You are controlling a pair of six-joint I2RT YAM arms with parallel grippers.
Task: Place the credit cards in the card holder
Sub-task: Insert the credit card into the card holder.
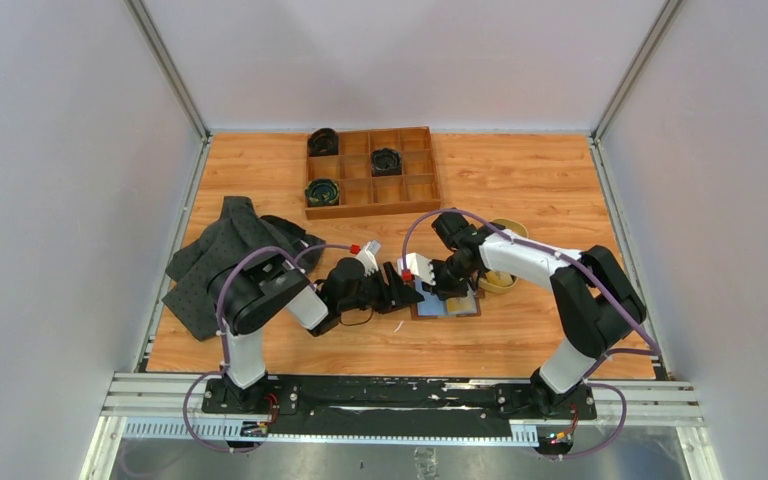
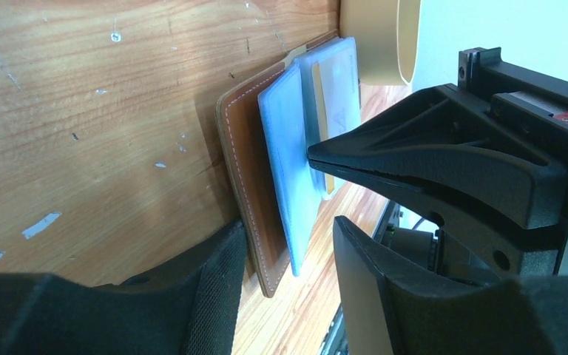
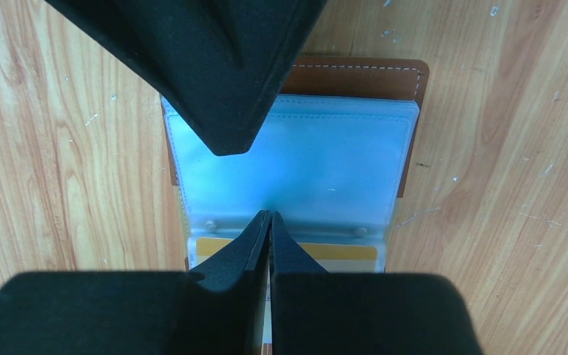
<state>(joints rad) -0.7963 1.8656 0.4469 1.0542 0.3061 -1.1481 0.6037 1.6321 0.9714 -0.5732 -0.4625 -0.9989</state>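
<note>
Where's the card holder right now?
In the top view, the card holder lies open just right of table centre, under the shut right end effector, with the left end effector at its left and the tan dish at its right.

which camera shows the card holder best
right wrist: the card holder lies open, seen flat-on and mid-frame. left wrist sees it at a slant; top external shows it tiny, half hidden.

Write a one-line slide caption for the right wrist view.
Shut right gripper at the pale blue sleeve of the open card holder, a yellow card showing past the sleeve's edge.
</note>
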